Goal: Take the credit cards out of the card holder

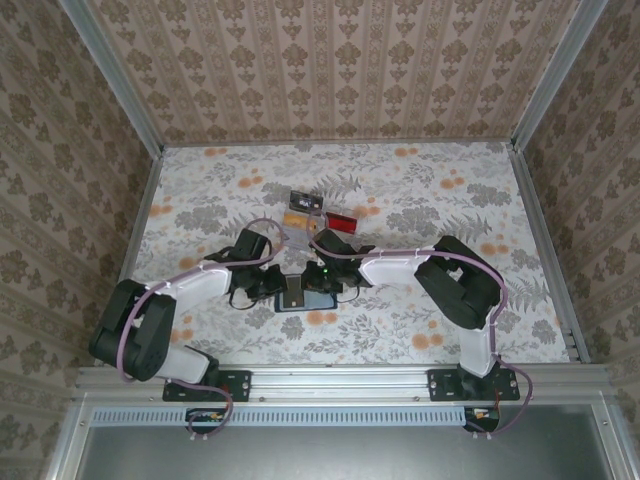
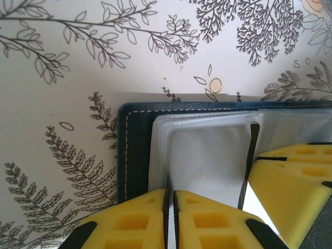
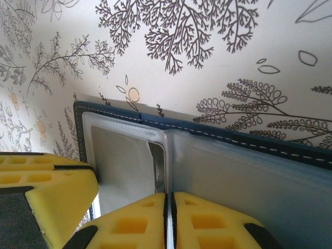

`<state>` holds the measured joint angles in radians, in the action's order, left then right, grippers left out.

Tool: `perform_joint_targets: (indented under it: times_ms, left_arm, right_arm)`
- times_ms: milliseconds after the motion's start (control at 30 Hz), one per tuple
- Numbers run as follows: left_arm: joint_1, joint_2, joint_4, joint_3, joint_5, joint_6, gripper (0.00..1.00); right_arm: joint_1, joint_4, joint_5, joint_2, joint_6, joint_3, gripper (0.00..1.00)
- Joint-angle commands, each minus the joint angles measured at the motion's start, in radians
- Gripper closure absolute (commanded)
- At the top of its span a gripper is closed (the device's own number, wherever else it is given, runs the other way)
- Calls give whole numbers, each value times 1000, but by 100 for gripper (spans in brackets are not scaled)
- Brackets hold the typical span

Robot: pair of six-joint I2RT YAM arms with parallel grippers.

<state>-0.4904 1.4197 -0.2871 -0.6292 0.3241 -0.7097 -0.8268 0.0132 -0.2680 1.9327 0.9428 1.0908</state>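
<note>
Left gripper (image 2: 170, 201) and right gripper (image 3: 168, 203) are each found slightly open over the opened card holder (image 2: 136, 155) directly beneath. Its long axis runs from one to the other. Any pinch is undetermined.

Left wrist view crops the card holder (image 2: 136, 155) at right.

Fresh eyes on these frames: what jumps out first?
Both arms meet over the open navy card holder at the table's near centre. The yellow left fingers and right fingers are each slightly open at its clear sleeves. Just behind it, a red card and a dark card lie loose on the floral table.
</note>
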Motion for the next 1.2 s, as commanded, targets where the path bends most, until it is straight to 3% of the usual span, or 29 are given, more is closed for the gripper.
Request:
perform_joint_targets:
  times_ms: [0,367,600,1167]
  left_arm:
    - [-12,27,-17,0,-17,18,86]
    - [-13,30,-23,-11,-13,29,86]
    - [-10,-31,-103,-89,-50,67,84]
    - [-8,65,-70,-74,-31,69,91]
  right_arm:
    - [3,-3,-18,-15,-7,-17,86]
    - [6,50,67,-100,-52,-38,78]
    - [5,1,-5,-76,-43,-38,80]
    - [5,6,-41,-12,-29,-12,81]
